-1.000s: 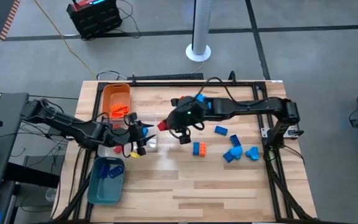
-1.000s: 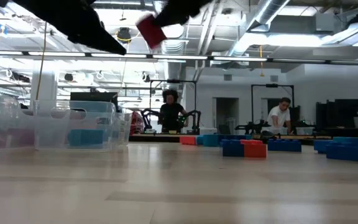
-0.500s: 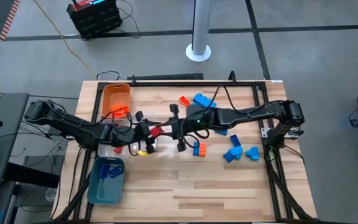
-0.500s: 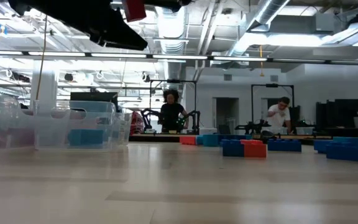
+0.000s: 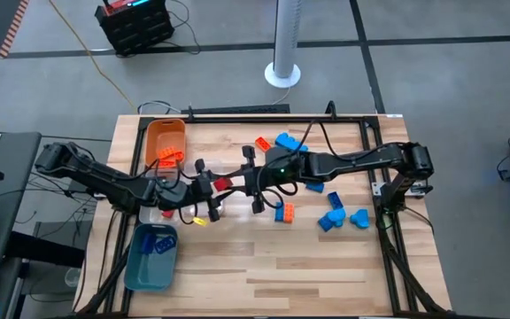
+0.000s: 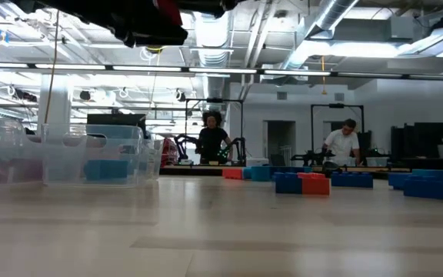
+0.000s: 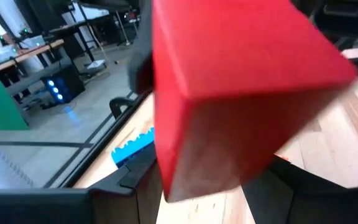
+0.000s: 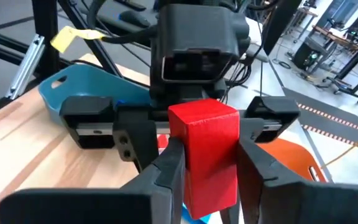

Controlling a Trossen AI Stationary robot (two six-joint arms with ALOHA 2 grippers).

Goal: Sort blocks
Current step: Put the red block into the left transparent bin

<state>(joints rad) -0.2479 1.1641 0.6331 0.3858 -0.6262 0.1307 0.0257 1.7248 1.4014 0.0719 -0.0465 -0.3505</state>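
A red block [image 5: 222, 184] hangs high above the middle of the table, between my two grippers, which face each other nearly level. My right gripper [image 5: 235, 183] comes from the table's right and is shut on it. My left gripper [image 5: 209, 187] comes from the left and is open. Its fingers [image 8: 135, 134] stand on either side of the block's far part. In the low view the block [image 6: 168, 11] shows at the top edge. Loose blue blocks [image 5: 336, 217], a blue and orange pair [image 5: 283, 211] and an orange block [image 5: 262, 143] lie on the table's right half. My right gripper pinches the red block's two opposite sides [image 8: 188, 171] between its two fingers [image 8: 166, 177]. The fingers come nearly level from the table's right. The block juts out past the fingertips, lifted clear of the table. Whether my left gripper's fingers touch the block, I cannot tell.
An orange tray [image 5: 153, 133] with orange blocks stands at the far left. A clear tray [image 5: 153, 213] sits under my left arm, and a teal tray [image 5: 140, 266] with blue blocks is nearer. Bare wood lies along the table's near edge. People stand in the room beyond.
My right gripper has tipped up from a downward slant to nearly level. It has carried the red block higher and toward the table's left, up to my left gripper. My left gripper has also tipped up to level. For the last half second both have kept almost still.
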